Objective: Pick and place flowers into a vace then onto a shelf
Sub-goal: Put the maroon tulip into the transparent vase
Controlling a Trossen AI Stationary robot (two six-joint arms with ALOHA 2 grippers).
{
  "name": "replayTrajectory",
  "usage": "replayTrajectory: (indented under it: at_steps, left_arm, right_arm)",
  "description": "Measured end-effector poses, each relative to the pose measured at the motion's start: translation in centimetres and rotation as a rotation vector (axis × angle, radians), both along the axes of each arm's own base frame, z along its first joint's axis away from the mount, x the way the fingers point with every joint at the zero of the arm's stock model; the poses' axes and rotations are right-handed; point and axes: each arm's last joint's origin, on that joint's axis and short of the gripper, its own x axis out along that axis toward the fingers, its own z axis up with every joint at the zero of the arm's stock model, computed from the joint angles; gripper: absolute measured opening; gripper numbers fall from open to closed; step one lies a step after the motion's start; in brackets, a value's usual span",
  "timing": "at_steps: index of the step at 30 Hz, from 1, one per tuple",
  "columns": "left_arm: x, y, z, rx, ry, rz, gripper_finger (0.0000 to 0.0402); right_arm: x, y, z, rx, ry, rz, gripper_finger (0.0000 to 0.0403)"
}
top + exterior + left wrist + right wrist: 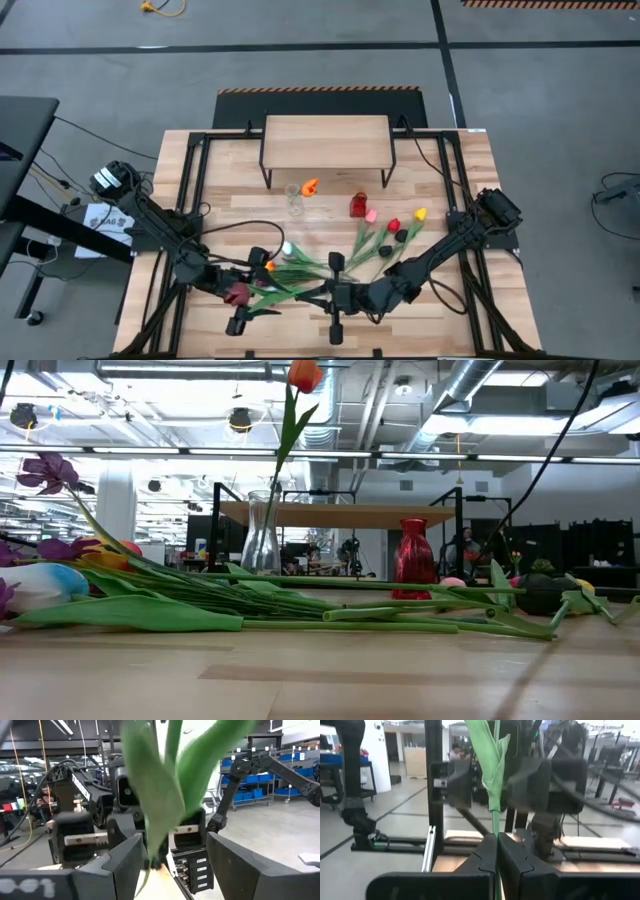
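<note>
Above the table's near middle, my right gripper is shut on a green-stemmed tulip. Its dark red head lies by my left gripper. My left gripper faces the right one and is open, one finger on each side of the tulip's leaves. Whether a leaf touches a finger, I cannot tell. A clear vase holds one orange tulip. More flowers lie flat on the table. The shelf stands at the far middle. My right gripper pinches the tulip's stem between its two shut fingers, below the leaves. The fingers come level from the table's right side. The stem runs on ahead of them toward the left gripper. The tulip is lifted clear of the table.
A red vase stands right of the clear one, in front of the shelf. The loose flowers lie in two heaps, one near the left arm and one toward the right arm. Black frame rails run along the table's sides.
</note>
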Motion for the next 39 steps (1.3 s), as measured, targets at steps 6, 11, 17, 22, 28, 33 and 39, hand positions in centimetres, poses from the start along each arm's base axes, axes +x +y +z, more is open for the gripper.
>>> replayTrajectory:
  at_steps: [6,11,17,22,28,33,39]
  left_arm:
    - [0.0,0.0,0.0,0.004,-0.001,0.002,0.021]
    - [0.0,0.0,0.0,0.022,-0.006,0.005,0.021]
    - [0.0,0.0,0.0,0.023,-0.006,0.005,0.021]
    - [0.0,0.0,-0.1,0.028,-0.001,0.007,0.0204]
    - [0.0,0.0,-0.1,0.029,0.001,0.009,0.0148]
    - [-0.2,-0.2,-0.1,0.052,-0.002,0.013,0.0101]
    - [-0.5,-0.4,-0.2,0.065,0.01,0.081,0.0041]
  right_arm:
    - [0.0,-0.1,-0.9,0.007,0.083,-0.005,0.0]
    - [-0.1,0.0,-1.1,-0.005,0.103,-0.005,0.0]
    - [-0.2,0.2,-1.2,-0.012,0.111,0.0,0.0]
    - [-0.2,0.2,-1.2,-0.014,0.112,-0.001,0.0]
    - [-0.2,0.1,-1.1,-0.03,0.101,-0.027,0.0]
    - [-0.2,0.1,-1.1,-0.041,0.093,-0.05,0.0]
    - [-0.2,0.1,-1.1,-0.042,0.097,-0.05,0.0]
